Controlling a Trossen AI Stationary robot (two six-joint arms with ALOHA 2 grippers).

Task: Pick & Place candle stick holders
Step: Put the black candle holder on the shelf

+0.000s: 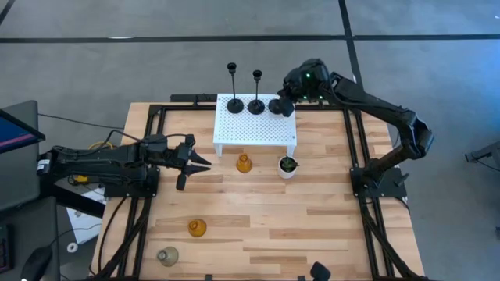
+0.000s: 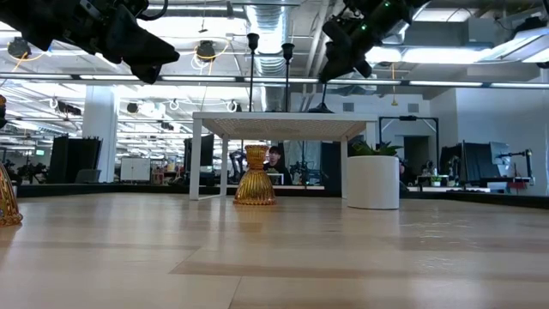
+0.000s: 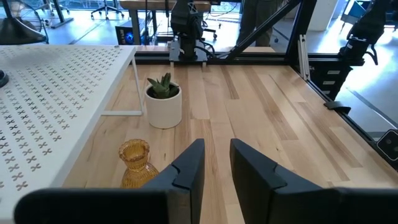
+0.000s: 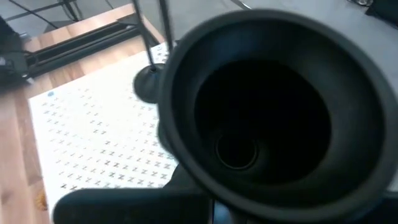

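Observation:
Two black thin-stemmed candle stick holders (image 1: 233, 104) (image 1: 256, 104) stand by their round bases on the white perforated stand (image 1: 250, 129). A third black holder (image 1: 278, 105) is at the stand's far right corner, and my right gripper (image 1: 289, 98) is shut on it. Its hollow round end (image 4: 261, 118) fills the right wrist view. Two amber glass holders (image 1: 244, 162) (image 1: 196, 228) and a pale grey one (image 1: 167, 255) stand on the table. My left gripper (image 1: 200, 164) hovers level left of the far amber one, open by a narrow gap and holding nothing. My right gripper holds the third black holder from the far right, slanting down. The holder's own round hollow end (image 4: 186, 93) hides the fingertips, so which part they pinch cannot be told. In the low view its lower end (image 2: 324, 103) shows at the stand's top; resting or just clear, I cannot tell.
A small white pot with a green plant (image 1: 288, 166) stands on the table in front of the stand's right leg. Black frame rails (image 1: 148, 117) run along the table's left, right and far sides. Bare wood lies at the near right (image 1: 312, 234).

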